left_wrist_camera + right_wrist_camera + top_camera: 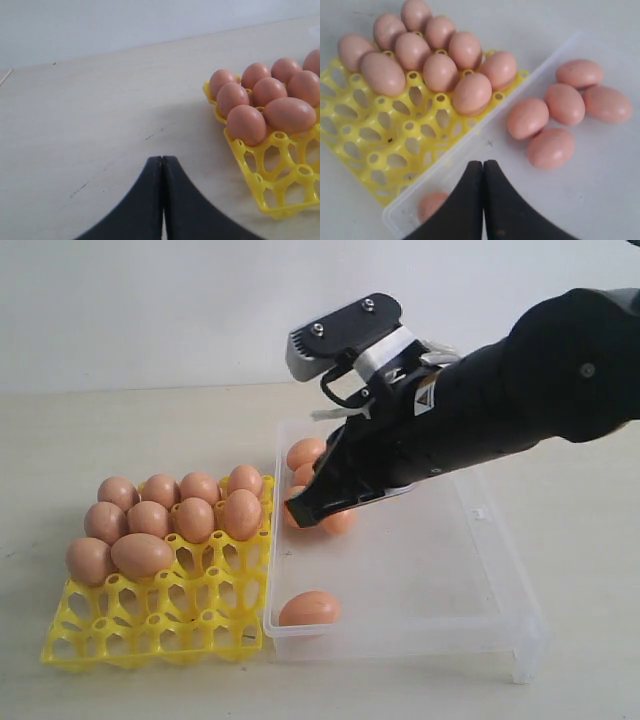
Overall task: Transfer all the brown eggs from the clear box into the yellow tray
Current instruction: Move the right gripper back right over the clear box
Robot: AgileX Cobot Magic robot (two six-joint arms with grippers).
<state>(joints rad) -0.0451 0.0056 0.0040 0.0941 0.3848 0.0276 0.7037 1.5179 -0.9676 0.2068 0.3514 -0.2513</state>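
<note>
16 smooth oval orange-brown eggs (440,72) in total: 10 in the bright yellow square plastic lattice tray (150,632), 6 in the shallow clear plastic rectangular box (440,580), which sits just beside the tray, on its right in the ext. view.

Tray eggs fill the 2 far rows (4 + 4), plus 2 in the next row. 9 sit more or less end-up in their cups, long axis approx. vertical. 1 egg (141,554) lies on its side across the cups, long axis roughly along the row.

Box eggs all lie flat on the floor. 5 are clustered at the far end nr the tray-side wall, long axes at mixed angles. 1 lone egg (310,608) is in the near corner by the tray, long axis roughly along the front wall.

R gripper (483,163) hangs over the box between cluster and lone egg, black fingers pressed together, nothing in them. L gripper (161,158) is likewise fully closed and empty, over the pale tabletop (90,115) beside the tray.
</note>
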